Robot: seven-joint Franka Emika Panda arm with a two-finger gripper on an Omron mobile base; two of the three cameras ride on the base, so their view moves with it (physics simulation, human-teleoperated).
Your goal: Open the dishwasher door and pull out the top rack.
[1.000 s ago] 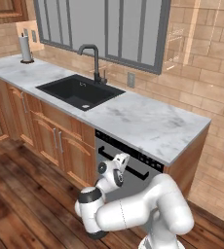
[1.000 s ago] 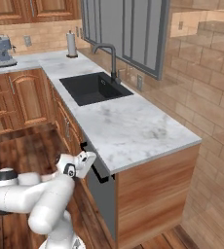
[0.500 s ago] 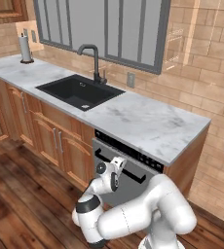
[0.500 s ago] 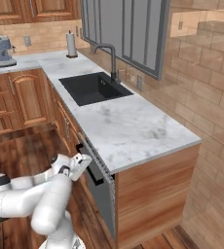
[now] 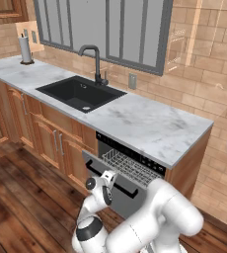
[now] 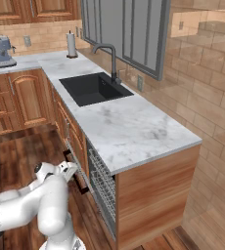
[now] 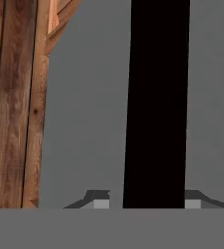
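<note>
The dishwasher door is a grey panel under the marble counter, tilted outward at its top. My gripper is open around its black bar handle. Behind the door's upper edge the wire grid of the top rack shows inside the machine. From the right side the door stands ajar, with wire racks visible in the gap and the gripper at the handle. In the hand view the handle runs between the fingertips of the gripper, against the grey door.
Brown wooden cabinet doors adjoin the dishwasher on its left. The marble counter carries a black sink with a faucet and a paper towel roll. A coffee machine stands far left. Wood floor lies in front.
The gripper has pulled the handle back. The door's top has swung outward from nearly closed, and the wire rack behind it has come into sight.
</note>
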